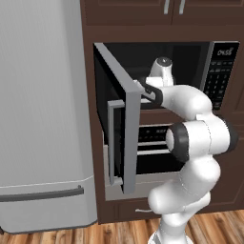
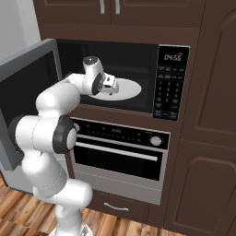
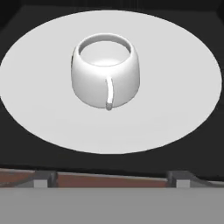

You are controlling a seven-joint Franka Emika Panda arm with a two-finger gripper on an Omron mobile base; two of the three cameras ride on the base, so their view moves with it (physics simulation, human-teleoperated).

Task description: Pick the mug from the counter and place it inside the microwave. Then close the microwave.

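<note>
I read the mug (image 3: 105, 72) as placed: it stands upright on the white turntable (image 3: 175, 100), slightly nearer the plate's near edge than its far edge and a little off-centre, with bare plate all round it. That seat looks stable to me, well clear of the rim, so the door should not catch it.

In the hand view my gripper (image 3: 111, 179) sits outside the plate's near edge, its two tips spread wide at the lower corners with nothing between them. From the right base view the hand (image 2: 107, 84) hangs at the mouth of the microwave (image 2: 173, 83), wrist just inside the opening.

The door (image 1: 125, 128) stands swung out to the left, edge-on to the left camera, handle (image 1: 111, 143) facing outward. I judge closing it is what remains.

The mug is squat, plain white, wider at the belly than at the lip, empty, its thin handle turned toward me.
</note>
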